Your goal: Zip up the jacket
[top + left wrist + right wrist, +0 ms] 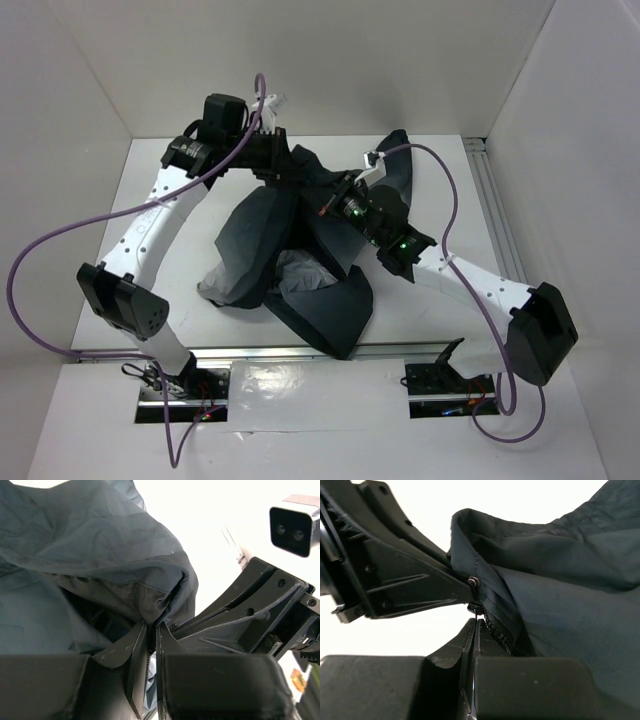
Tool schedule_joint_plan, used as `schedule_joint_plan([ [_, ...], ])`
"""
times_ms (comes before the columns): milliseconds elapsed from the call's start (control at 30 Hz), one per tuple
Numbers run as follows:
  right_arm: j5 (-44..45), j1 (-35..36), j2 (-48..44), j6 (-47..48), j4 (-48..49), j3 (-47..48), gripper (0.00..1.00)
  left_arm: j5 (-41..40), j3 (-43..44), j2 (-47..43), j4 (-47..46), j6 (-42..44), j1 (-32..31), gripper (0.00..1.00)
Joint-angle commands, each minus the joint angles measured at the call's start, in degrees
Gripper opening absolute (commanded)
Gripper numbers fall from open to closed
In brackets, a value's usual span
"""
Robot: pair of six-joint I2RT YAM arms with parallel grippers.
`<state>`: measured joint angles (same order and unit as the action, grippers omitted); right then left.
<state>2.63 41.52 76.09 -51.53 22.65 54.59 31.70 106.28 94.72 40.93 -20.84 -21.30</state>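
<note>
The dark jacket (pixel 345 300) lies crumpled in the middle of the white table, with its grey lining (pixel 300 272) showing. My left gripper (pixel 293 170) is at the jacket's far end, shut on a fold of its edge (pixel 165 597); zipper teeth show between its jaws (pixel 151 626). My right gripper (pixel 332 205) is close beside it, shut (pixel 476 621) on the small zipper pull (pixel 478 611) next to the zipper teeth (pixel 500 632). The jacket (pixel 560 580) hangs to its right. The left gripper's fingers (pixel 405 587) pinch the jacket's edge just above.
White walls close in the table on three sides. A metal rail (pixel 497 215) runs along the right edge and another (pixel 330 352) along the front by the arm bases. Purple cables (pixel 445 190) loop over both arms.
</note>
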Motion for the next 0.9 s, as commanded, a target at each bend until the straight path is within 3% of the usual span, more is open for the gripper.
schedule_joint_plan([
  [0,2.90,0.93,-0.95,-0.06,-6.13,2.89,0.00,-5.67,5.42,-0.59,2.93,2.91,-1.11,0.00],
  [367,-0.26,4.36,0.72,-0.06,-6.13,7.02,0.00,-11.14,18.52,4.24,9.34,5.10,-1.64,0.00],
  [867,1.59,3.83,-0.51,-2.09,-8.78,-0.18,0.00,-9.74,6.32,-1.03,6.80,5.64,-1.64,0.00],
])
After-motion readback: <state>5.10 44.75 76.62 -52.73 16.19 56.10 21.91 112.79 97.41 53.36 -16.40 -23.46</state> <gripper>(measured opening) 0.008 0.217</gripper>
